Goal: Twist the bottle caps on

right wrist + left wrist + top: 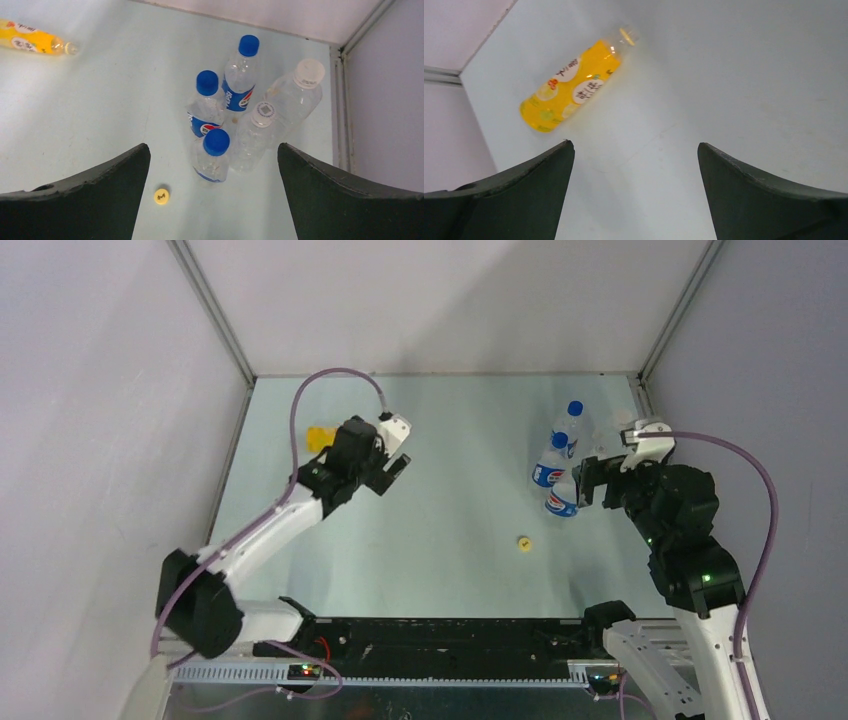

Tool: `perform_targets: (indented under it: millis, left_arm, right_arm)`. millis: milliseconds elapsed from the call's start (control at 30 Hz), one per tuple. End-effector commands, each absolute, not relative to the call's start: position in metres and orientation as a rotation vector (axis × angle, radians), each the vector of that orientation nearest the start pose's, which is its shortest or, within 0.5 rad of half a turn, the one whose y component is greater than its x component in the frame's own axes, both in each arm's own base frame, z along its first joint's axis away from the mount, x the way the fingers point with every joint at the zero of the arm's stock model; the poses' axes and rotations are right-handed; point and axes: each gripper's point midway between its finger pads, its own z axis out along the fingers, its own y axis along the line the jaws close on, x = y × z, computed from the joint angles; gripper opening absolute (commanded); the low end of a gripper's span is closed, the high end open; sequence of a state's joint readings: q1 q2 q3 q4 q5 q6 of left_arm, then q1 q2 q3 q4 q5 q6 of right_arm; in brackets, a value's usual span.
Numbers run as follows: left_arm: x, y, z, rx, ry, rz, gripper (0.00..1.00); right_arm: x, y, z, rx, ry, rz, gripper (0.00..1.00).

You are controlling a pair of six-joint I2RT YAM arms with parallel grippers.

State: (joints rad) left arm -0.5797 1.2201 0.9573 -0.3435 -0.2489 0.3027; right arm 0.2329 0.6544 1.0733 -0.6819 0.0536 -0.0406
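Note:
Three clear bottles with blue labels stand in a cluster at the back right, each with a blue cap on: the far one [249,45], the middle one [207,82] and the near one [216,141]. A loose yellow cap [161,196] [523,542] lies on the table in front of them. The yellow-orange bottle [569,87] lies on its side at the back left with its mouth [628,35] uncapped. My right gripper [212,150] [592,480] hangs open above the near blue-capped bottle, holding nothing. Just short of the yellow bottle, my left gripper [635,145] [390,472] is open and empty.
Two clear unlabelled bottles with white caps [308,72] [263,114] stand right of the blue-capped ones, close to the right wall [380,100]. The back wall's frame [440,373] runs behind everything. The left wall [444,140] stands close beside the yellow bottle.

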Motion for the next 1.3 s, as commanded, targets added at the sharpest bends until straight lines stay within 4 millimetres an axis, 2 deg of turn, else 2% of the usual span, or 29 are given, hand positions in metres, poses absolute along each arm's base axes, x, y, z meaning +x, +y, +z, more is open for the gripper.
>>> perform_targets:
  millis: [0, 100, 133, 167, 200, 233, 267, 300, 333, 400, 433, 467, 500, 533, 567, 600, 633, 667, 700, 733, 767, 800, 833, 933, 1033, 1100, 1167, 1233, 1267]
  left_arm:
    - [0.365, -0.124, 0.178, 1.001, 2.051, 0.298, 1.00]
    - [0.395, -0.105, 0.162, 1.150, 2.094, 0.459, 1.00]
    - [0.401, -0.096, 0.147, 1.189, 2.142, 0.484, 1.00]
    - [0.412, -0.095, 0.156, 1.207, 2.121, 0.498, 1.00]
    - [0.417, -0.089, 0.143, 1.233, 2.161, 0.502, 1.00]
    - [0.427, -0.089, 0.150, 1.248, 2.144, 0.510, 1.00]
    - [0.431, -0.082, 0.138, 1.273, 2.180, 0.521, 1.00]
    - [0.440, -0.080, 0.143, 1.295, 2.165, 0.543, 1.00]
    - [0.443, -0.075, 0.131, 1.327, 2.196, 0.558, 1.00]
    - [0.458, -0.068, 0.130, 1.369, 2.196, 0.603, 1.00]
    - [0.462, -0.064, 0.118, 1.390, 2.219, 0.606, 1.00]
    - [0.469, -0.065, 0.121, 1.403, 2.205, 0.611, 1.00]
    - [0.473, -0.063, 0.110, 1.426, 2.222, 0.614, 1.00]
    - [0.480, -0.062, 0.114, 1.439, 2.207, 0.633, 1.00]
    - [0.484, -0.061, 0.103, 1.465, 2.220, 0.637, 1.00]
    - [0.493, -0.061, 0.107, 1.481, 2.195, 0.650, 1.00]
    - [0.497, -0.060, 0.097, 1.506, 2.204, 0.650, 1.00]
    - [0.503, -0.060, 0.099, 1.528, 2.185, 0.661, 1.00]
    - [0.507, -0.058, 0.090, 1.548, 2.195, 0.662, 1.00]
    - [0.513, -0.058, 0.093, 1.553, 2.184, 0.668, 1.00]
    - [0.515, -0.055, 0.083, 1.570, 2.204, 0.652, 0.99]
    - [0.517, -0.054, 0.084, 1.573, 2.216, 0.643, 0.98]
    - [0.517, -0.052, 0.073, 1.574, 2.248, 0.619, 0.97]
    - [0.507, -0.058, 0.063, 1.562, 2.302, 0.528, 0.88]
    - [0.494, -0.072, 0.058, 1.515, 2.344, 0.402, 0.76]
    - [0.485, -0.080, 0.057, 1.491, 2.380, 0.341, 0.65]
    - [0.471, -0.088, 0.060, 1.465, 2.441, 0.252, 0.56]
    - [0.456, -0.101, 0.063, 1.419, 2.501, 0.127, 0.50]
    - [0.448, -0.115, 0.063, 1.401, 2.510, 0.008, 0.49]
  right_arm:
    - [0.231, 0.062, 0.336, -0.403, 1.726, 0.124, 0.99]
    - [0.226, 0.073, 0.334, -0.493, 1.691, 0.160, 0.99]
    - [0.224, 0.077, 0.335, -0.520, 1.679, 0.174, 0.99]
    - [0.222, 0.078, 0.335, -0.531, 1.674, 0.179, 0.99]
    - [0.222, 0.079, 0.333, -0.546, 1.673, 0.176, 0.99]
    - [0.221, 0.079, 0.331, -0.553, 1.672, 0.170, 0.99]
    - [0.221, 0.080, 0.329, -0.570, 1.672, 0.158, 0.99]
    - [0.220, 0.079, 0.328, -0.577, 1.669, 0.150, 1.00]
    - [0.220, 0.078, 0.326, -0.587, 1.672, 0.136, 0.99]
    - [0.217, 0.077, 0.325, -0.601, 1.665, 0.119, 0.99]
    - [0.217, 0.076, 0.323, -0.609, 1.666, 0.113, 0.99]
    - [0.216, 0.076, 0.323, -0.614, 1.663, 0.112, 0.99]
    - [0.215, 0.078, 0.321, -0.624, 1.664, 0.116, 0.99]
    - [0.215, 0.078, 0.320, -0.629, 1.667, 0.119, 0.99]
    - [0.214, 0.080, 0.318, -0.640, 1.669, 0.130, 0.99]
    - [0.214, 0.081, 0.317, -0.645, 1.673, 0.135, 0.99]
    - [0.213, 0.084, 0.316, -0.656, 1.675, 0.148, 0.99]
    - [0.213, 0.085, 0.315, -0.664, 1.676, 0.155, 0.99]
    - [0.212, 0.088, 0.314, -0.675, 1.675, 0.167, 0.99]
    - [0.211, 0.089, 0.314, -0.680, 1.676, 0.174, 0.99]
    - [0.211, 0.090, 0.312, -0.685, 1.680, 0.182, 0.99]
    - [0.210, 0.091, 0.311, -0.688, 1.684, 0.188, 0.99]
    - [0.210, 0.091, 0.311, -0.687, 1.686, 0.190, 0.99]
    - [0.209, 0.091, 0.309, -0.680, 1.697, 0.201, 0.99]
    - [0.210, 0.094, 0.309, -0.661, 1.705, 0.228, 0.99]
    - [0.209, 0.097, 0.310, -0.650, 1.709, 0.257, 0.99]
    - [0.208, 0.100, 0.311, -0.632, 1.719, 0.287, 0.99]
    - [0.206, 0.104, 0.310, -0.611, 1.738, 0.328, 0.99]
    - [0.205, 0.105, 0.309, -0.610, 1.744, 0.343, 0.99]
